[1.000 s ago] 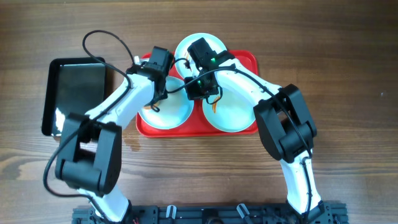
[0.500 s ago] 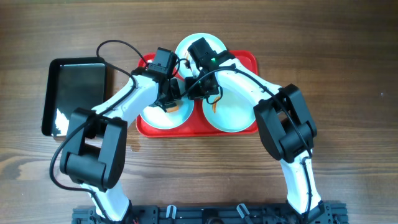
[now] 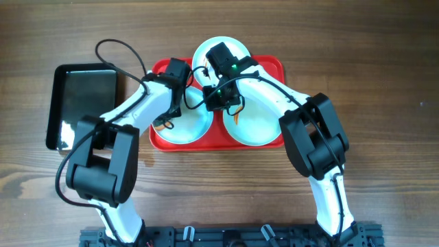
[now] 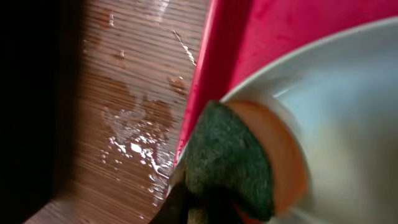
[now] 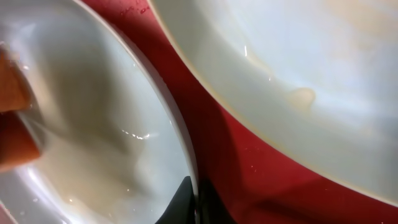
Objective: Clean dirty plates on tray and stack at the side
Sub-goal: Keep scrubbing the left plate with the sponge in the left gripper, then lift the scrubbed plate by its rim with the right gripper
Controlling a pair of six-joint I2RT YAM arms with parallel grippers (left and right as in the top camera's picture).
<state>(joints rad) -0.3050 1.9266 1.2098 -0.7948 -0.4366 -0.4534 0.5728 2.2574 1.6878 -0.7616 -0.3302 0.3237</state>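
The red tray (image 3: 271, 65) holds three pale plates: a left plate (image 3: 188, 127), a right plate (image 3: 257, 123) and a far plate (image 3: 206, 49). My left gripper (image 3: 168, 115) is shut on a green-and-orange sponge (image 4: 230, 155), which presses on the left plate's (image 4: 348, 124) rim by the tray's (image 4: 249, 37) left edge; its fingers (image 4: 199, 211) are mostly hidden by the sponge. My right gripper (image 3: 218, 103) is shut on the left plate's (image 5: 93, 124) right rim, with one finger (image 5: 198, 199) on each side. The sponge (image 5: 12, 124) shows at that view's left edge. Another plate (image 5: 298, 62) lies beside it.
A glossy black tray (image 3: 82, 103) lies on the wooden table left of the red tray. Water drops (image 4: 130, 137) wet the wood beside the red tray's left edge. Both arms cross over the red tray. A rail (image 3: 226, 237) runs along the table's front edge.
My left gripper swept the sponge right across the left plate, then back to its left rim. The right gripper has held still on the plate's rim.
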